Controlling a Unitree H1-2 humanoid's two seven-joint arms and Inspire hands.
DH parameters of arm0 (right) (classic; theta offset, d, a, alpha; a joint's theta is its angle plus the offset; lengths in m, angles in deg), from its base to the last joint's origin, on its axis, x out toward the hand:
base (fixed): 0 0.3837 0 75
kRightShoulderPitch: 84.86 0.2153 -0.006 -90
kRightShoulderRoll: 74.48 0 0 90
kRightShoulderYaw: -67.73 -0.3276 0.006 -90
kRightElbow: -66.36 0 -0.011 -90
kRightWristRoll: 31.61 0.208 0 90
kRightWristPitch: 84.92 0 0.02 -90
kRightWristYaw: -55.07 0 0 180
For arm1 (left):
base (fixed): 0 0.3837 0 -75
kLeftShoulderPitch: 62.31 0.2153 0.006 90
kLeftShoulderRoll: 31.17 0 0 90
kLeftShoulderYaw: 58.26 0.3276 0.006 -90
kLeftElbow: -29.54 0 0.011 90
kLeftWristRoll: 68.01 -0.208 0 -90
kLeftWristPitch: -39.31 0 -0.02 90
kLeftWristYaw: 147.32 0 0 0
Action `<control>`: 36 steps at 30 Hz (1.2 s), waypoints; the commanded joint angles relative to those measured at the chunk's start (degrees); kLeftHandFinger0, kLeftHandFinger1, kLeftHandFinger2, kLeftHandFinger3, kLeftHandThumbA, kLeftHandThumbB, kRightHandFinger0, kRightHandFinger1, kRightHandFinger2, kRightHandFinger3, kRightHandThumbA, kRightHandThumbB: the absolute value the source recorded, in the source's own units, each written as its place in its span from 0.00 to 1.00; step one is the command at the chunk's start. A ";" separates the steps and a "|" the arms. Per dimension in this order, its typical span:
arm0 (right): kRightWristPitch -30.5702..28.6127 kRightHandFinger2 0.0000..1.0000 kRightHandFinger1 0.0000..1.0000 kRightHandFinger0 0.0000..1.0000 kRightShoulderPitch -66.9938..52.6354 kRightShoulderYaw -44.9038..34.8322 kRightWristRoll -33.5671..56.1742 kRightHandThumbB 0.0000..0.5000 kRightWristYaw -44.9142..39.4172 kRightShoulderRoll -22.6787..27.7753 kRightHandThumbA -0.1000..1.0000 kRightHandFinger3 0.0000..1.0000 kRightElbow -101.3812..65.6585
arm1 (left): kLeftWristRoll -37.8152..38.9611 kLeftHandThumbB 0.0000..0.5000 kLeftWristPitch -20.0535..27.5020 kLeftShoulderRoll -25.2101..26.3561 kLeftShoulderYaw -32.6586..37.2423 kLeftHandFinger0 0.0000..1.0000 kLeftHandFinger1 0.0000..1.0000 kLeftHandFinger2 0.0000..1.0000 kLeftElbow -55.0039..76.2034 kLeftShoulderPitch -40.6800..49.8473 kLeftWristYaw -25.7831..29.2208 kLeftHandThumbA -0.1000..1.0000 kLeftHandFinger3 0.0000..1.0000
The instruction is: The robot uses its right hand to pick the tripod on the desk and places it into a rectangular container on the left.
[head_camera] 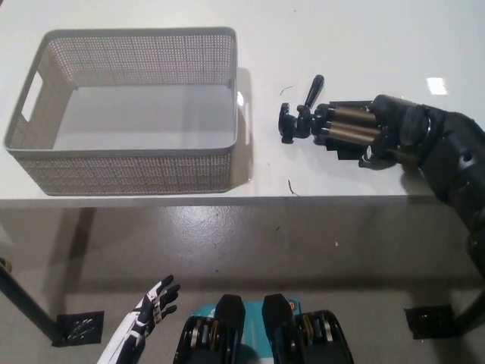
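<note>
Just right of the container (129, 114), on the white bench (364, 45), lies the folded tripod (333, 125), long axis across the bench, head and handle pointing at the container's right wall. It looks rigid, metal-legged and top-heavy; the bundled legs make the best hold. The black right hand (394, 129) has its fingers wrapped around those legs. The white left hand (151, 307) hangs open, well below the container.

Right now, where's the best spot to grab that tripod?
Around the bundled bronze legs of the tripod, coming from the right, where the right hand already wraps them. The legs lie folded together, pointing right, an easy bar to close on. The knobby head and handle point toward the container.
</note>
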State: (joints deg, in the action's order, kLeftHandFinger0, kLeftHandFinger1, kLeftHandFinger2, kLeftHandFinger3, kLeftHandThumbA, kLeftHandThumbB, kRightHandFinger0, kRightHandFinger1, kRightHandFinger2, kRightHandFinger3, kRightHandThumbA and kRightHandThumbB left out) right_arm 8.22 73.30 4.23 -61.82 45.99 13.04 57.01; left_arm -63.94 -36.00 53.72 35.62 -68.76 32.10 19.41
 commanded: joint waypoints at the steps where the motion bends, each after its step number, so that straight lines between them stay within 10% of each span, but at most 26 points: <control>1: -5.21 0.86 0.45 0.00 -4.45 -6.65 6.43 0.23 14.09 -0.13 0.00 0.80 1.19 | 0.99 0.67 2.73 -0.24 -0.71 1.00 1.00 1.00 0.52 -1.24 0.02 1.00 1.00; 6: -4.78 0.99 0.67 0.04 -3.95 -12.16 8.53 0.24 10.30 -0.48 0.00 0.99 1.18 | 0.86 0.62 2.46 -0.06 -0.68 1.00 1.00 1.00 1.32 0.34 -0.11 1.00 1.00; 14: -4.65 0.98 0.72 0.24 -1.98 -18.54 11.37 0.40 6.02 -0.20 0.00 0.76 1.08 | 0.69 0.68 3.36 -0.46 -0.98 1.00 1.00 1.00 0.50 0.06 0.21 1.00 1.00; 28: -4.04 0.75 0.47 0.09 -1.94 -21.14 11.82 0.41 3.70 1.52 0.00 0.61 1.28 | 0.85 0.67 3.54 -0.67 -1.13 1.00 1.00 1.00 0.30 0.22 0.13 1.00 1.00; 31: -1.69 0.76 0.44 0.01 -1.42 -22.20 13.14 0.36 1.95 1.22 0.00 0.71 1.58 | 1.16 0.62 3.70 -0.32 -1.40 1.00 1.00 1.00 0.40 0.36 -0.06 1.00 1.00; 32: 1.55 0.80 0.41 0.00 -0.77 -25.62 16.73 0.36 -0.29 1.22 0.00 1.00 1.88 | 0.94 0.64 3.82 -0.30 -1.48 1.00 1.00 1.00 0.30 0.16 0.10 1.00 1.00; 33: 3.54 0.84 0.41 0.01 -0.07 -27.23 18.15 0.35 -2.61 1.36 0.00 1.00 2.08 | 0.89 0.64 3.73 -0.31 -1.61 1.00 1.00 1.00 0.21 -0.13 0.21 1.00 1.00; 36: 6.13 0.58 0.10 0.00 0.74 -29.69 19.51 0.29 -7.17 1.77 0.00 1.00 2.28 | 1.13 0.63 3.97 -0.44 -1.68 1.00 1.00 1.00 0.22 0.35 0.13 1.00 1.00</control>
State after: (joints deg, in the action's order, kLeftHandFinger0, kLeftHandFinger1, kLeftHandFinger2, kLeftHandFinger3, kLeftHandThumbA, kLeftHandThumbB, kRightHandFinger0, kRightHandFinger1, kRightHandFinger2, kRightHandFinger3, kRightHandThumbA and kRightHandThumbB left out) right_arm 5.87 73.22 -21.22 -50.52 49.49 14.76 57.34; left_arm -63.85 -34.59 53.31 34.63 -69.06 32.18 19.42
